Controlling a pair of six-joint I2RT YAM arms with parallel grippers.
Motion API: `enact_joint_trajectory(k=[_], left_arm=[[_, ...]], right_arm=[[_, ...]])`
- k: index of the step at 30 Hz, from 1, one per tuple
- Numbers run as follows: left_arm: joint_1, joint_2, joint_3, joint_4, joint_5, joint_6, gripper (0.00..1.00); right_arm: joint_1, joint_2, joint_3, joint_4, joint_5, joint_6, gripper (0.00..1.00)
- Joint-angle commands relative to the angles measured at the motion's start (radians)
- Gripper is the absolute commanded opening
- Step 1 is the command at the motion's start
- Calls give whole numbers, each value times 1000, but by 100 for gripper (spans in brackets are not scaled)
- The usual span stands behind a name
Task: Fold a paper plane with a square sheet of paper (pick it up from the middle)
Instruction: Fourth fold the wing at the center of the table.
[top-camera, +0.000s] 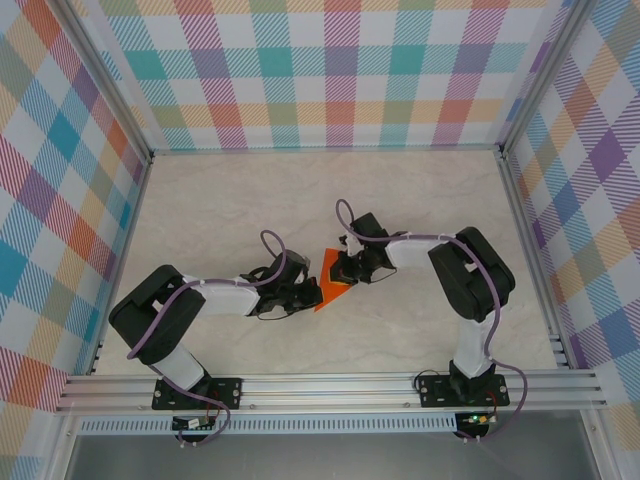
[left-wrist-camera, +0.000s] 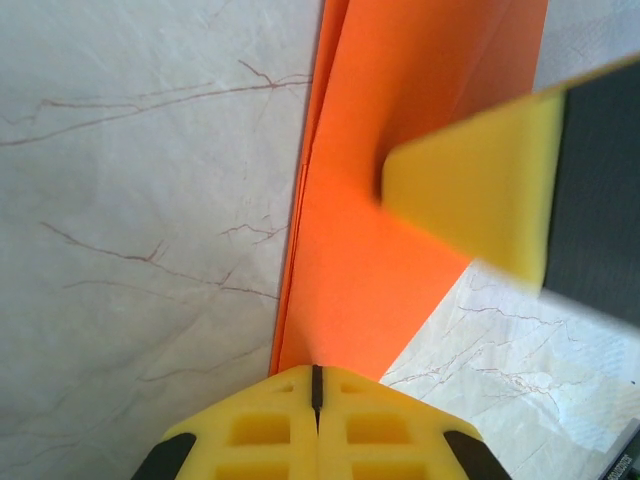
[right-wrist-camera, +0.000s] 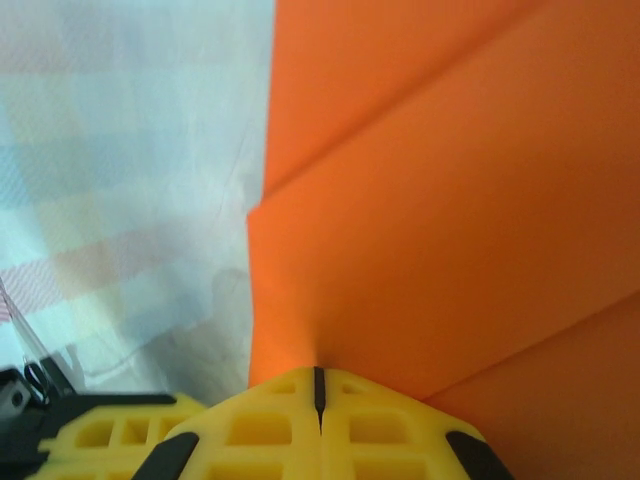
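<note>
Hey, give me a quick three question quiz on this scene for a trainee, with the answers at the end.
1. True or false: the left gripper stands wide open.
2. What colour is the folded paper? A blue, B orange, C green.
3. Fill in: the right gripper is shut and moving over the folded ____.
Key: 1 false; 2 B; 3 paper.

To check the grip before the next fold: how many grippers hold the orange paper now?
1. The yellow-fingered left gripper is shut on the folded bright orange paper sheet from its left side; the right gripper is shut but only moving over it.
</note>
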Motion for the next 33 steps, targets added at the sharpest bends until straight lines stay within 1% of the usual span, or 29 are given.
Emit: enact_joint_trajectory(k=[1,10,15,19,24,28,30,33], left_arm=[[-15,44,-57,-238,-13,22,0],[-15,45,-58,-237,-1,28,0],[-14,42,-53,-241,5,33,0],[-14,41,-46,-244,7,37,0],[-15,44,-30,-251,10,45,0],[-14,34,12,-255,28,43,0],[-15,17,54,-277,23,52,4],[-13,-22,126,-302,16,69,15]], right_arm=[[-75,56,34,19,150,-29,1],[-167,107,82,14,163,-44,1],[-235,161,143,13,122,-35,1],[-271,187,190,0,115,-35,1],[-299,179,231,-25,123,-45,1],[-301,104,217,-33,110,-51,3],[-301,51,193,-36,96,-45,6],[-299,-41,138,-42,76,-31,18]])
